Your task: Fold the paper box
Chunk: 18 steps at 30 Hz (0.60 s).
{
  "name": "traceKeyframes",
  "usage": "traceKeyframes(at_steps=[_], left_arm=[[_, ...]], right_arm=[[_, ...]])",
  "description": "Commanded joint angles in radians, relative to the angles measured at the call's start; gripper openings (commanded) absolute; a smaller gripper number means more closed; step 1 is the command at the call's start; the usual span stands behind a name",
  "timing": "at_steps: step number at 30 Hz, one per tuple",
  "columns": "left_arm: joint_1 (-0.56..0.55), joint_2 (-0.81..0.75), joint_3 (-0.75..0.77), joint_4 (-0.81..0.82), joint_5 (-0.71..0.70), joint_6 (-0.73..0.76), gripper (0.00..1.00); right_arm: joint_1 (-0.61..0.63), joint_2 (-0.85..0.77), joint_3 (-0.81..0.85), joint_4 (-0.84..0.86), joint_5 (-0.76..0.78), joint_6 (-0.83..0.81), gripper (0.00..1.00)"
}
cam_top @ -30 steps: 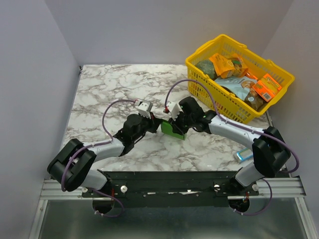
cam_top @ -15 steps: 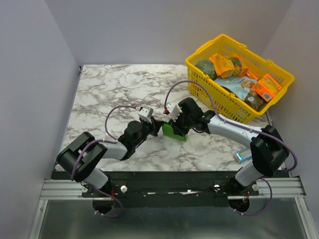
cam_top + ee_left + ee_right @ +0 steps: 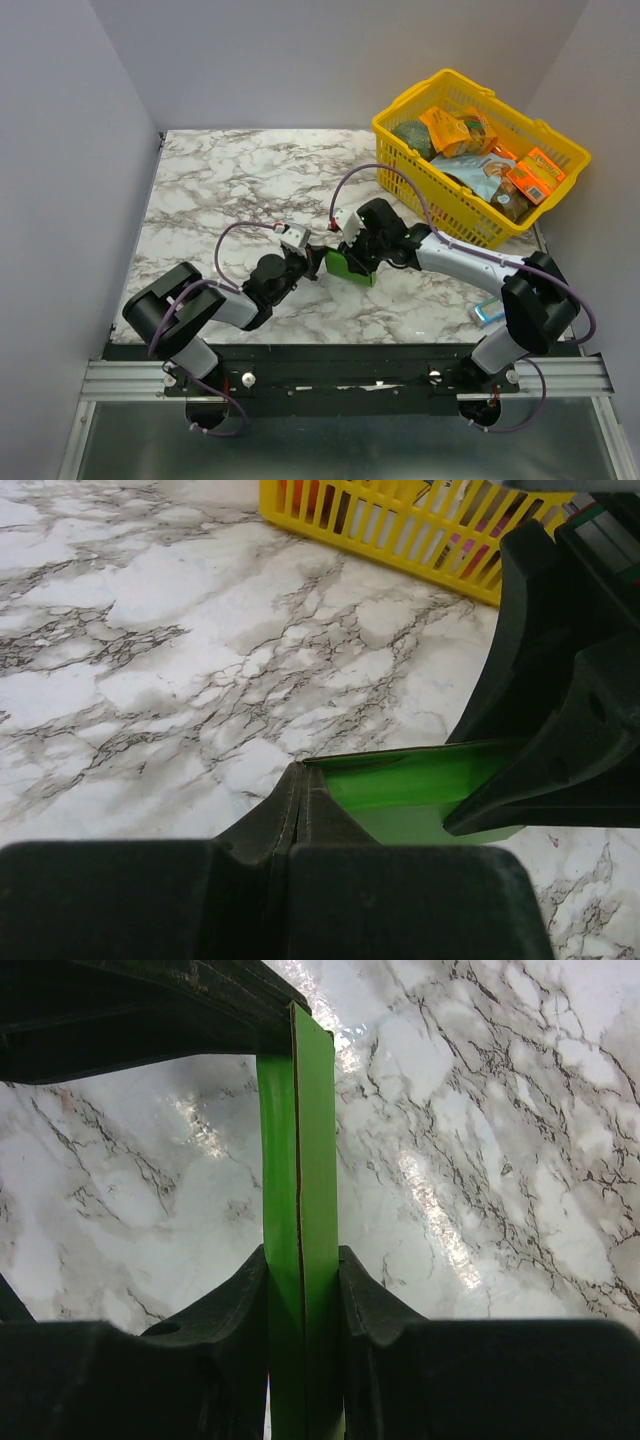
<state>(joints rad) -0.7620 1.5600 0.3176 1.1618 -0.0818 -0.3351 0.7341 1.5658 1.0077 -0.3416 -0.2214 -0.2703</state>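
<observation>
The paper box (image 3: pixel 346 268) is bright green card, standing on edge on the marble table (image 3: pixel 220 180) between the two arms. My right gripper (image 3: pixel 352 255) is shut on it. In the right wrist view (image 3: pixel 300 1260) the doubled green card (image 3: pixel 310 1110) sits pinched between both black fingers. My left gripper (image 3: pixel 318 258) is shut with nothing between its fingers. In the left wrist view its tips (image 3: pixel 298 776) touch the left end of the green box (image 3: pixel 420 785). The right gripper's fingers (image 3: pixel 560 730) clamp the box's other end.
A yellow plastic basket (image 3: pixel 450 205) full of packaged goods stands at the back right, and its wall (image 3: pixel 400 525) shows in the left wrist view. A small blue-and-white pack (image 3: pixel 490 311) lies near the right arm's base. Grey walls enclose the table.
My left arm has turned a little, with its elbow drawn inward and its shut tips still against the box's end. The right gripper and box have barely shifted.
</observation>
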Motion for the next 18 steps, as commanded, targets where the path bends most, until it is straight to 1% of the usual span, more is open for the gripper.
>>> traceKeyframes(at_steps=[1,9,13,15,16,18], left_arm=[[-0.069,0.054,-0.006,-0.048,0.008,-0.008,0.0],[-0.118,0.1,-0.005,-0.04,-0.03,-0.013,0.0],[-0.146,0.097,-0.009,-0.083,-0.067,0.011,0.0],[-0.166,0.092,0.003,-0.117,-0.11,0.036,0.0],[-0.174,0.089,0.006,-0.152,-0.127,0.044,0.0],[-0.194,0.084,0.018,-0.183,-0.172,0.059,0.0]], right_arm=[[0.008,0.011,-0.006,0.116,-0.001,0.019,0.2],[0.008,0.003,-0.012,0.122,0.01,0.023,0.2],[0.008,-0.001,-0.015,0.127,0.019,0.042,0.2],[0.007,-0.006,-0.017,0.133,0.03,0.051,0.22],[0.008,-0.013,-0.017,0.135,0.034,0.066,0.27],[0.008,-0.023,-0.02,0.136,0.057,0.08,0.31]])
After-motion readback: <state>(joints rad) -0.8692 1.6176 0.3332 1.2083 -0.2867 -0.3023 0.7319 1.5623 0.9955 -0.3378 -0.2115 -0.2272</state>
